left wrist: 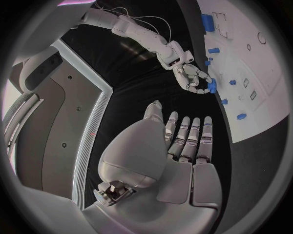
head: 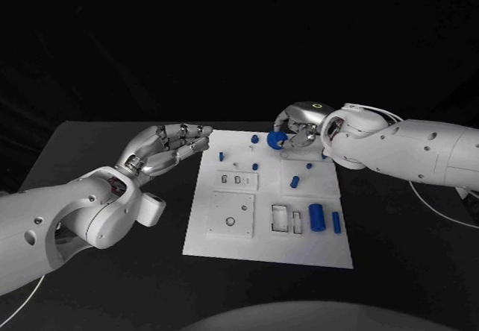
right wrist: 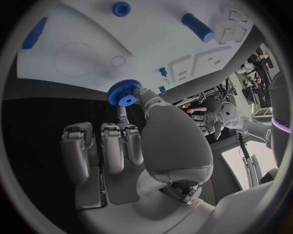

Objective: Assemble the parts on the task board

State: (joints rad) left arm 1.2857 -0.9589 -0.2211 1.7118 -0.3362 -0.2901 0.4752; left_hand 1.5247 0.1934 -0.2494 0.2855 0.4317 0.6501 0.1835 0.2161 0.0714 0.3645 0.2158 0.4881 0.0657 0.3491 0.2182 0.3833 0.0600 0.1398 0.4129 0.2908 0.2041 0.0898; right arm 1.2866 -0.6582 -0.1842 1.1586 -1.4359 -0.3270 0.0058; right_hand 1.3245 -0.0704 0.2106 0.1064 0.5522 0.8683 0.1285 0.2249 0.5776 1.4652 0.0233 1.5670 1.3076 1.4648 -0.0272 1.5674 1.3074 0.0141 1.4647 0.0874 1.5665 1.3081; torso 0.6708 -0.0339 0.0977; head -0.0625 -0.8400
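Right hand pinches a blue gear between thumb and a fingertip, the other fingers curled below it; your wrist view shows the toothed rim and centre hub clearly. You see the gear held above the far edge of the task board, not touching the plate. Left hand hovers just beside the board's far left corner, fingers straight and side by side, holding nothing. On the board you can note 2 blue cylinders lying near the right edge, a smaller blue peg mid-board, and several small blue pieces near the far edge.
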